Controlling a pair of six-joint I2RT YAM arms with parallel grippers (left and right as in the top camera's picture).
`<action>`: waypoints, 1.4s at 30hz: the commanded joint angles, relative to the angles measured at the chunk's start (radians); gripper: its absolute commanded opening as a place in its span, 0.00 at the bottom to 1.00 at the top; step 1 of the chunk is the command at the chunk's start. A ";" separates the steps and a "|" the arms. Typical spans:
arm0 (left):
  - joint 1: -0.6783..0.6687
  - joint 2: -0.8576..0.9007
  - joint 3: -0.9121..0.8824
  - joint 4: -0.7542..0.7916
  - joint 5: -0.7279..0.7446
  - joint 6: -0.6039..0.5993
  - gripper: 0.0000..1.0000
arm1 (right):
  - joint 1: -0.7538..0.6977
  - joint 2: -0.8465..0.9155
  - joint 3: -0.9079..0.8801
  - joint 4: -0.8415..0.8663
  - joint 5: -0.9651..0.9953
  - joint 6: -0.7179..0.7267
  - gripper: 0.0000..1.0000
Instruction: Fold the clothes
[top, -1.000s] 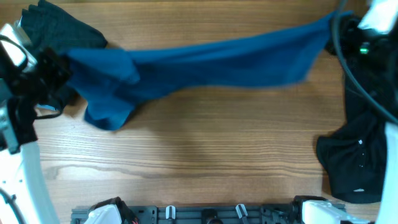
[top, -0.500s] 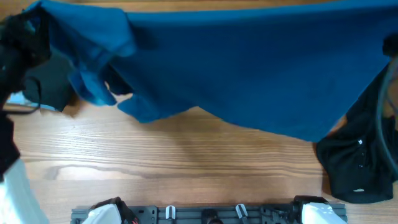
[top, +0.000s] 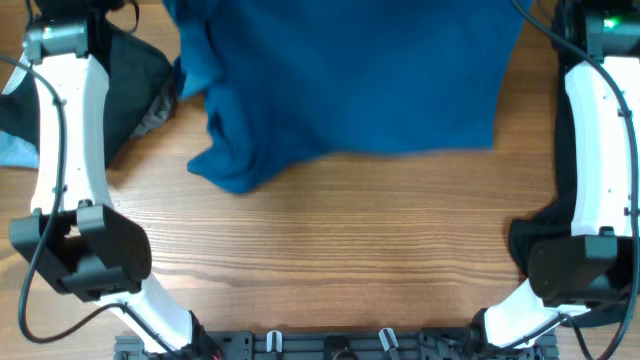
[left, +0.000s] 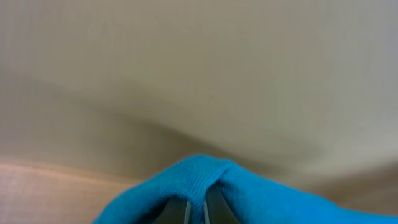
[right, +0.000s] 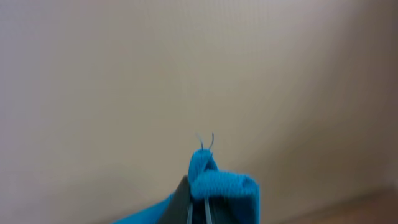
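A blue garment (top: 350, 80) hangs spread across the back of the table in the overhead view, its lower edge and a bunched corner (top: 235, 170) reaching the wood. Both arms reach to the far edge; their grippers are out of the overhead view. In the left wrist view my left gripper (left: 199, 208) is shut on a fold of the blue garment (left: 199, 177). In the right wrist view my right gripper (right: 199, 208) is shut on another blue fold (right: 217, 183). Both wrist views face a plain beige wall.
A dark garment (top: 135, 80) lies at the back left beside the left arm (top: 65, 150). A black garment (top: 575, 250) is heaped at the right behind the right arm (top: 600, 140). A light blue cloth (top: 15, 150) shows at the left edge.
Both arms have lifted the blue garment up and toward the back. It went from a stretched band above the table to a wide hanging sheet.
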 joint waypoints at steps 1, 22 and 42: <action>0.060 -0.040 0.080 0.265 -0.069 -0.248 0.04 | -0.063 -0.095 0.032 0.199 0.063 -0.017 0.04; -0.117 0.274 0.121 -1.495 -0.299 0.258 0.04 | -0.197 0.074 -0.283 -1.186 0.118 0.064 0.04; -0.159 -0.033 -0.676 -1.277 -0.314 0.186 0.04 | -0.233 -0.050 -0.720 -1.183 0.048 0.123 0.04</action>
